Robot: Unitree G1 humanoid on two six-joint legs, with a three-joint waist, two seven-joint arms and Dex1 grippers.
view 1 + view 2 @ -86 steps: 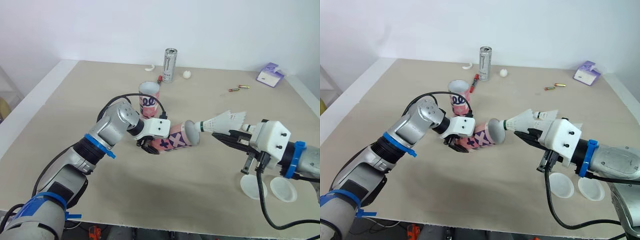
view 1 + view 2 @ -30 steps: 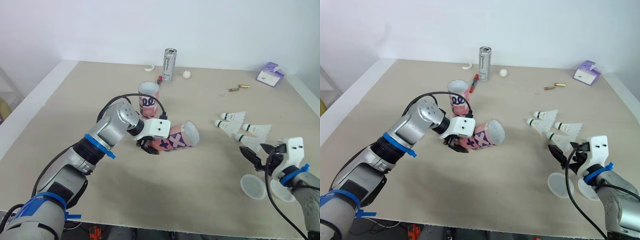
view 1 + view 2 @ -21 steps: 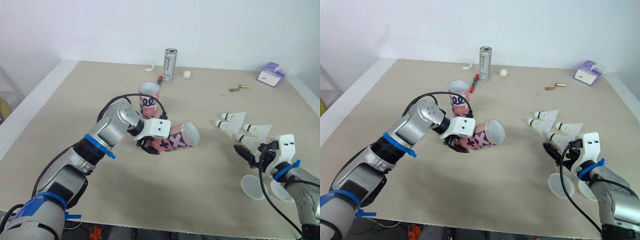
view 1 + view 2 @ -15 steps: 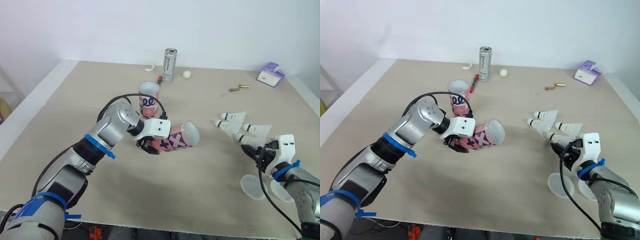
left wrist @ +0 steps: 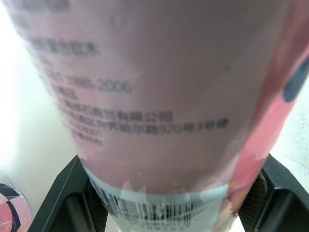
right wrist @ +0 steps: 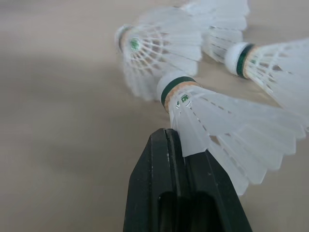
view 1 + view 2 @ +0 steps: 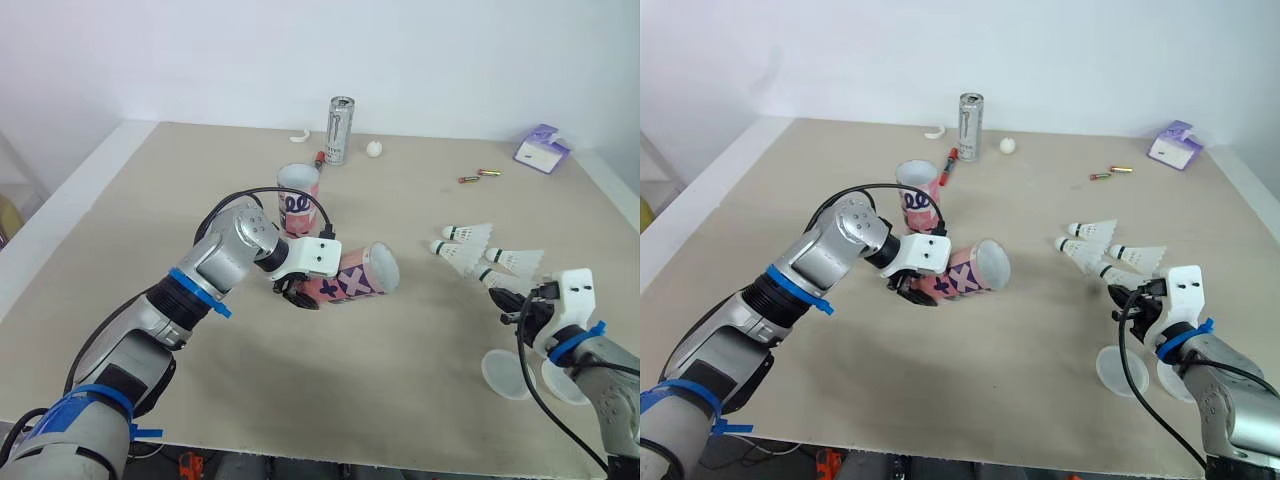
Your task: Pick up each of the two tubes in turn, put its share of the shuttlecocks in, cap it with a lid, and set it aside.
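Note:
My left gripper (image 7: 303, 291) is shut on a pink patterned tube (image 7: 355, 278), held on its side above the table with its open mouth toward the right. A second pink tube (image 7: 297, 198) stands upright behind it. Several white shuttlecocks (image 7: 468, 233) lie at the right. My right gripper (image 6: 176, 137) is shut on the feather skirt of the nearest shuttlecock (image 6: 227, 125), low over the table. Two white lids (image 7: 507, 373) lie near the front edge, beside my right arm.
A silver can (image 7: 340, 130), a white ball (image 7: 374, 149), a red pen (image 7: 320, 157) and a white curved scrap (image 7: 299, 137) sit at the back. Two small batteries (image 7: 478, 176) and a purple box (image 7: 541, 150) lie far right.
My right gripper left the tube's mouth without its shuttlecock, dropped to the table by the lids, then moved open to the nearest shuttlecock and shut on it. The left arm held still.

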